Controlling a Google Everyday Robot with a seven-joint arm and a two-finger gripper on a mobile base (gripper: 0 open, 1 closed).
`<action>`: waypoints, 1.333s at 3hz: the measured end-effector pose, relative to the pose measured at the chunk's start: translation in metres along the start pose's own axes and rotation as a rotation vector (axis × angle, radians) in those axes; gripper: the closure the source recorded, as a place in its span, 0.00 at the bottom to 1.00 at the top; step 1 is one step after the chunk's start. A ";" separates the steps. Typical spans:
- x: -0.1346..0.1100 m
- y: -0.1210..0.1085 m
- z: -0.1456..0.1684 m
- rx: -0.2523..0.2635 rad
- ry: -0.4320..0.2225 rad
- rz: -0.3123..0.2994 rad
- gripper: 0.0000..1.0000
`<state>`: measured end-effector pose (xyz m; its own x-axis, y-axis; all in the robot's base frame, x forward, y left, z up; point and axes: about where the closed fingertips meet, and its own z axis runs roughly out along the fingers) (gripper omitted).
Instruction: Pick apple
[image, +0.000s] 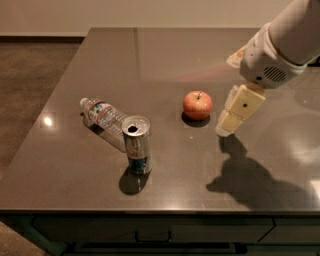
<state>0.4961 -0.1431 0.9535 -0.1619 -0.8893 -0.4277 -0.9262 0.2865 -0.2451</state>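
Observation:
The apple (197, 104), small, round and red-orange with a short dark stem, sits on the dark grey table (165, 60) near its middle. My gripper (226, 124), cream-coloured, hangs from the white arm that comes in from the upper right. It is just to the right of the apple, tip well above the tabletop and apart from the apple. Its shadow falls on the table to the lower right.
An opened drink can (136, 144) stands upright to the front left of the apple. A clear plastic water bottle (103, 115) lies on its side behind and left of the can. The table's front edge (160, 210) is near, with a drawer below.

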 end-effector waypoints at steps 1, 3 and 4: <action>-0.015 -0.014 0.032 0.000 -0.045 -0.002 0.00; -0.015 -0.046 0.084 -0.032 -0.050 0.012 0.00; -0.010 -0.052 0.103 -0.055 -0.038 0.007 0.00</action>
<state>0.5809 -0.1122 0.8812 -0.1567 -0.8727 -0.4624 -0.9426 0.2720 -0.1939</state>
